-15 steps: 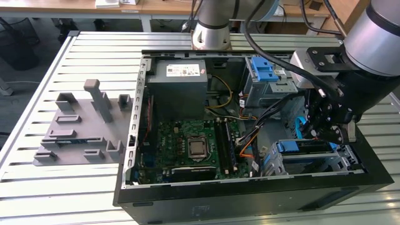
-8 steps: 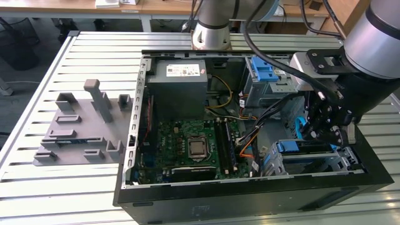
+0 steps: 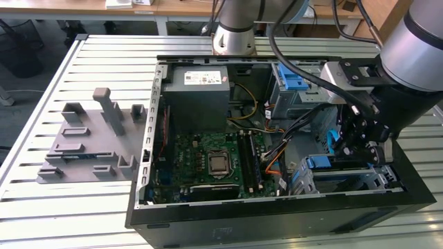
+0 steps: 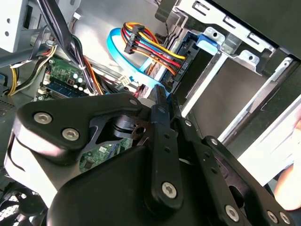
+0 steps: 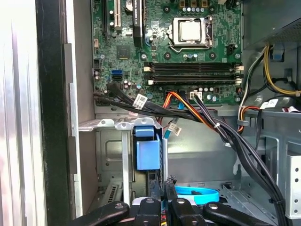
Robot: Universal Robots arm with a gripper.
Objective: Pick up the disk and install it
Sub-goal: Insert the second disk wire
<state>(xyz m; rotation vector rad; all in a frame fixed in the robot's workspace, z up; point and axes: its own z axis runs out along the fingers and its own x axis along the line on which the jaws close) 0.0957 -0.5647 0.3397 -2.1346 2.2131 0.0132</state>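
Note:
My gripper (image 3: 349,151) hangs inside the open computer case at the exterior view's right, just above the silver drive cage (image 3: 377,179). Its black fingers are almost shut in both wrist views (image 4: 162,94) (image 5: 163,188), and a light blue flat cable seems to be held between them. The tips hover beside a bundle of coloured power wires (image 4: 155,52). A blue plastic piece (image 5: 146,151) (image 3: 320,162) sits upright in the cage (image 5: 108,125). The disk is hidden; I cannot make out its metal body in the cage.
The green motherboard (image 3: 207,161) covers part of the case floor, and the grey power-supply box (image 3: 197,93) is behind it. Black and orange cables (image 5: 188,113) cross between board and cage. A second blue bracket (image 3: 291,78) sits at the case's far end. A grey fixture plate (image 3: 90,140) lies on the slatted table.

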